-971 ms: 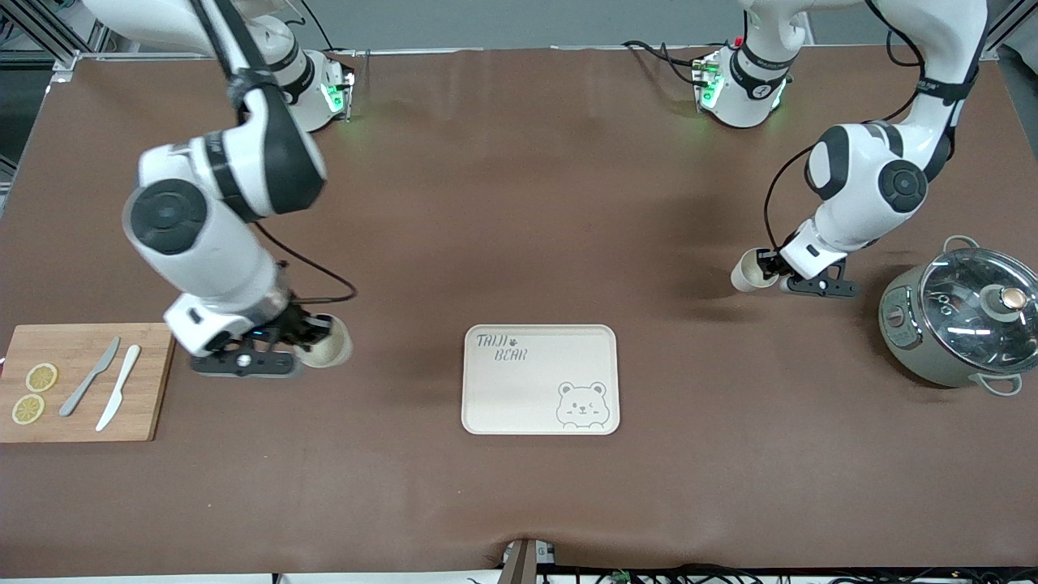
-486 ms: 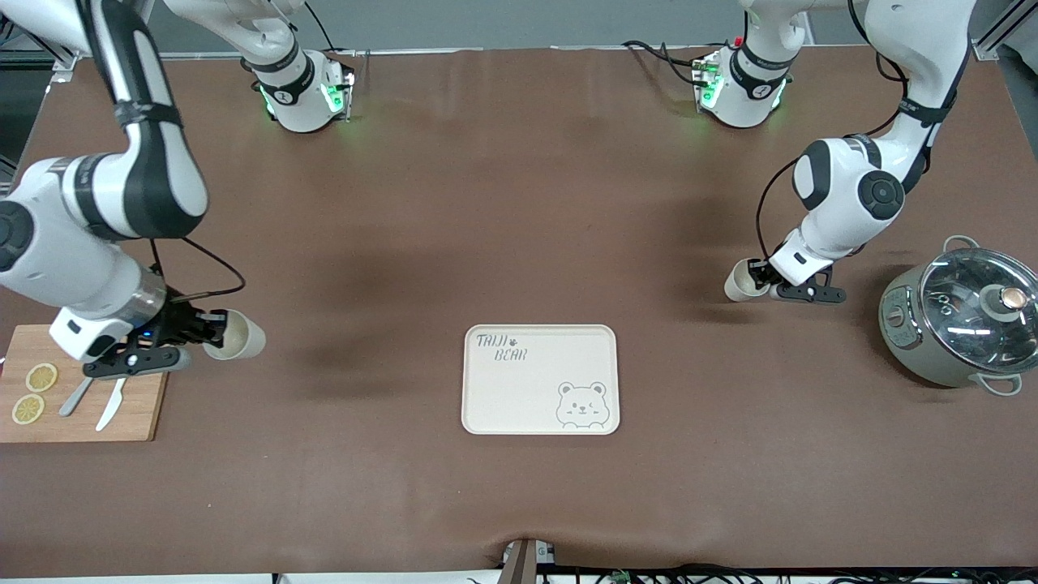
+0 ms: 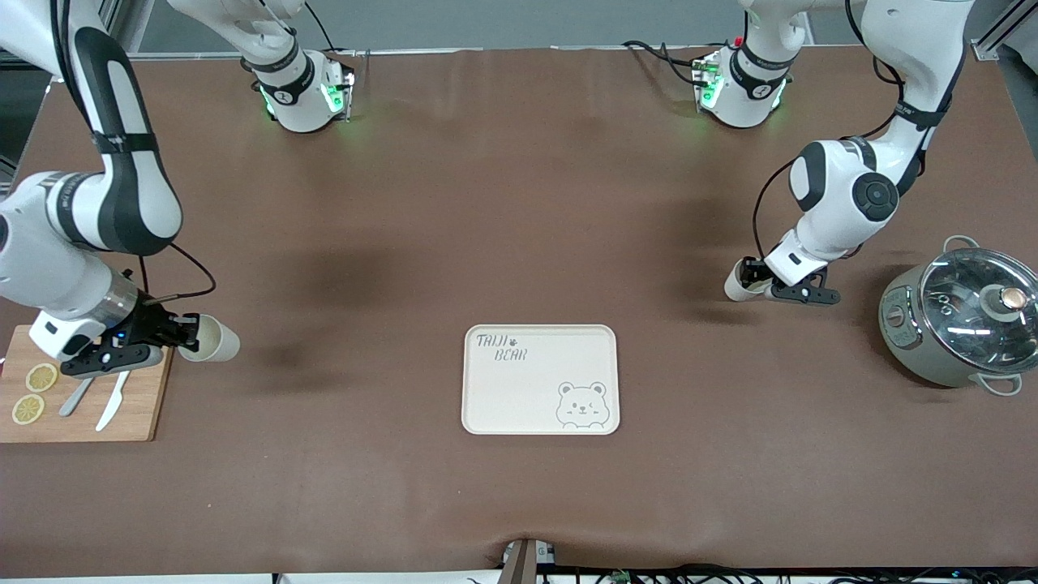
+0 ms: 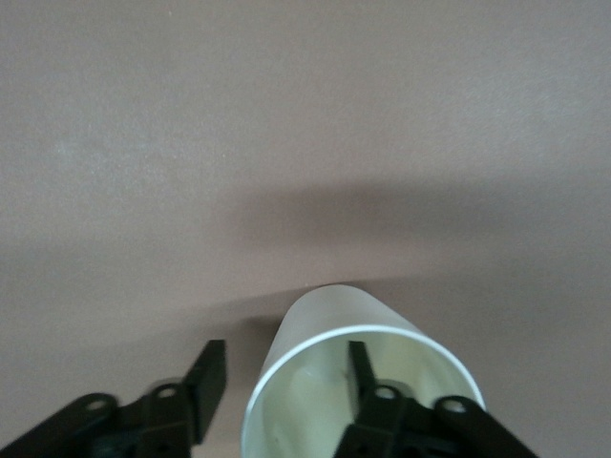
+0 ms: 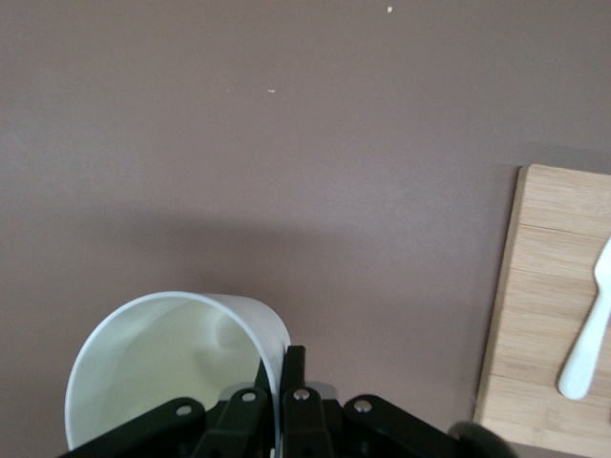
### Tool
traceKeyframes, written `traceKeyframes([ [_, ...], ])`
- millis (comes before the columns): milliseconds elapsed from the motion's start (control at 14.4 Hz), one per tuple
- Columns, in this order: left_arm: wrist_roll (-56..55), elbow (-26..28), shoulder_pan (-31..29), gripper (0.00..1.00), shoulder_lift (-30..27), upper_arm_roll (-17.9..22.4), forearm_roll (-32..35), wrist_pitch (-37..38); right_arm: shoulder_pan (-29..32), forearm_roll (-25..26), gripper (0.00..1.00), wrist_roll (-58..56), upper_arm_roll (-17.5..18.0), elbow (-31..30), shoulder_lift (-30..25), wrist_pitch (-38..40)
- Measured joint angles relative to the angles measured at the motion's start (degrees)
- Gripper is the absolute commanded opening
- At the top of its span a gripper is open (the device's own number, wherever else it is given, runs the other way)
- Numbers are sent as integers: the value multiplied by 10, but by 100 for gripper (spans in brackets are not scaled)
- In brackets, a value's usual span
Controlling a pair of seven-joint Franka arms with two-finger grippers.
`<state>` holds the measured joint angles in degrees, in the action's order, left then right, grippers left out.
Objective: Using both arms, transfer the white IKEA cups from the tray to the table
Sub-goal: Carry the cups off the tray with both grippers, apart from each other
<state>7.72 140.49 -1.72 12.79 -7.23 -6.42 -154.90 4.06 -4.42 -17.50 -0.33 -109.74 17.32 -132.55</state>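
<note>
Left gripper (image 4: 277,401) spread — right gripper (image 5: 279,405) pinching cup (image 5: 162,363)

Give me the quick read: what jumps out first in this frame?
Two white cups at the two ends of the table. The right hand pinches one cup by its wall beside the cutting board; the left hand, fingers spread with one inside the rim, is at the other cup, which stands on the table near the lidded pot. The bear-print tray between them holds nothing.
</note>
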Motion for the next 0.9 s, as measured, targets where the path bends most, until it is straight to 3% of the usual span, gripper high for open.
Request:
traceKeyframes([
  [555,-8,-24,0,100,-113,-12,0,200,0,0,0,0,5,-13,42,-52],
  [902,-10,-65,-1,100,-130,-12,0,252,-1,0,0,0,6,-27,69,-111],
])
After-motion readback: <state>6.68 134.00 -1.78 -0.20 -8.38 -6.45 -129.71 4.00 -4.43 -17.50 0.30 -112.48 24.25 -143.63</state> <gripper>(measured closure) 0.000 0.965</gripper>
